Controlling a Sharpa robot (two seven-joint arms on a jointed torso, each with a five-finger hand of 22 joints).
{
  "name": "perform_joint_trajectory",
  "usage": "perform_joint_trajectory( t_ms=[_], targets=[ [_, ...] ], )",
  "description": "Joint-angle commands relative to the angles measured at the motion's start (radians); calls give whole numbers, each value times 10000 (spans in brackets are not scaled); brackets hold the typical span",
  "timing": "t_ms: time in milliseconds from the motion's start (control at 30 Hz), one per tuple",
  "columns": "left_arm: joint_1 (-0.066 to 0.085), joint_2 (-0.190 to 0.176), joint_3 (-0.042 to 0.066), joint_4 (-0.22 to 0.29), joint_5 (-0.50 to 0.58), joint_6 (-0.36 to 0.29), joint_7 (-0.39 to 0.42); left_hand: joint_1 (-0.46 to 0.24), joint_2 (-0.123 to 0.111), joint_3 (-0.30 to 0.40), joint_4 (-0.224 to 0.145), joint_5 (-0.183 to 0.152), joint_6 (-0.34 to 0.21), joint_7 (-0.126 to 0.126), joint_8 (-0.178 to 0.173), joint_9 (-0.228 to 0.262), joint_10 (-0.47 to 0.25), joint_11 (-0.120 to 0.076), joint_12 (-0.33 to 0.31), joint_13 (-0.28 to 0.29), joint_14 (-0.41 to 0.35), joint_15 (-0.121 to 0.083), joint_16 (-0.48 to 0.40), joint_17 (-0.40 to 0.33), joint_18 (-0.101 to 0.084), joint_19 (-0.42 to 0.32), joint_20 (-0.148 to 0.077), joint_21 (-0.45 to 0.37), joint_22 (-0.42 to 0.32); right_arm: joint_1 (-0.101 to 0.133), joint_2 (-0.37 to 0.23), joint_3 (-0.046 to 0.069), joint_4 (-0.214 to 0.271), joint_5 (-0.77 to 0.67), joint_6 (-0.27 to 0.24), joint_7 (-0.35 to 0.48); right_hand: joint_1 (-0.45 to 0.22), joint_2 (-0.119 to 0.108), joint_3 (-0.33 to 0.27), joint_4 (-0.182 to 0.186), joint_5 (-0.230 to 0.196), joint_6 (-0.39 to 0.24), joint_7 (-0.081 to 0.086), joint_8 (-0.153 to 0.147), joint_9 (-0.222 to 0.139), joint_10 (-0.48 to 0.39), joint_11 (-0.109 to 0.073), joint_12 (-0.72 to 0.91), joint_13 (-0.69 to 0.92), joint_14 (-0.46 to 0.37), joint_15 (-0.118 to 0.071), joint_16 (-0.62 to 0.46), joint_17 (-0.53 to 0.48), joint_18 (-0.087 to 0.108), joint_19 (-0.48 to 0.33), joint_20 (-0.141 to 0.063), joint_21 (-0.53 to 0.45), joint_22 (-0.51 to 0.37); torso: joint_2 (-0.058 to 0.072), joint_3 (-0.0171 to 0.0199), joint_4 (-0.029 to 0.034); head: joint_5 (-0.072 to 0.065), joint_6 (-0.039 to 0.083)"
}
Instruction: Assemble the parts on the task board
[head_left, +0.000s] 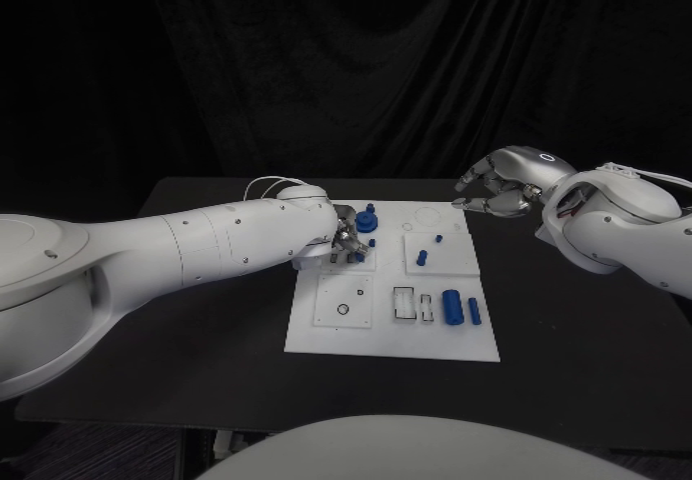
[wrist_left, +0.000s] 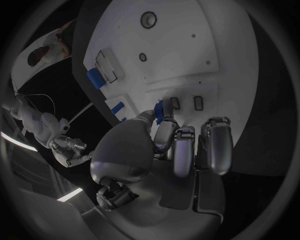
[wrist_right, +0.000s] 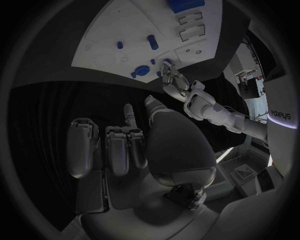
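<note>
The white task board (head_left: 320, 335) lies mid-table. My left hand (head_left: 345, 246) is low over its far left area, pinching a small blue part (wrist_left: 159, 110) between thumb and fingers, right above two small rectangular slots (wrist_left: 187, 103). A blue knobbed part (head_left: 368, 219) stands just beyond that hand. Two short blue pegs (head_left: 421, 257) stand on the far right panel. A thick blue cylinder (head_left: 451, 305) and a thin blue rod (head_left: 473, 311) lie at the near right. My right hand (head_left: 498, 186) hovers off the board's far right corner, fingers loosely bent, holding nothing.
The black table (head_left: 173, 370) stretches round the board on all sides. A round hole (head_left: 343, 308) and rectangular recesses (head_left: 404, 302) mark the board's near panels. My left forearm (head_left: 188, 250) crosses the table's left half.
</note>
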Motion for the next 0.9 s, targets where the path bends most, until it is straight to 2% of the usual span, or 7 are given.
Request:
perform_joint_trajectory(
  t_ms=[33,200,900],
  targets=[
    [-42,-60,-7,55,-36,-59,-130,16,-124,136,-15,30,72,9,-68,36,1716,-553,2169,4590,1015,-56,-17,2556,31,-83,11,-78,225,-34,-27,7,-14,-13,42,-207,84,19,2,-75,25,72,27,16,9,1061,78,26,2630,1064,86,29,2634,14,223,81,-31,2098,5,3,0,21,2],
    [-42,-161,-7,138,-36,-80,-182,-101,-236,442,-26,-9,100,15,-135,111,1716,-549,2169,4590,991,-53,-62,2478,41,-107,11,-132,190,-54,-44,7,-10,-13,49,-213,84,19,2,-75,25,72,27,16,9,1061,78,26,2630,1064,86,29,2634,14,223,81,-31,2098,7,1,0,4,2],
    [-42,-519,-8,360,-36,-212,-296,-251,-373,923,-80,-47,132,20,-230,237,1716,-538,2169,4590,958,-43,-130,2368,58,-144,20,-223,134,-89,-93,7,6,-13,164,-221,92,22,1,-85,23,81,31,11,7,1061,82,26,2630,1064,87,29,2634,20,210,83,-55,2090,12,-1,15,16,2]
  ],
)
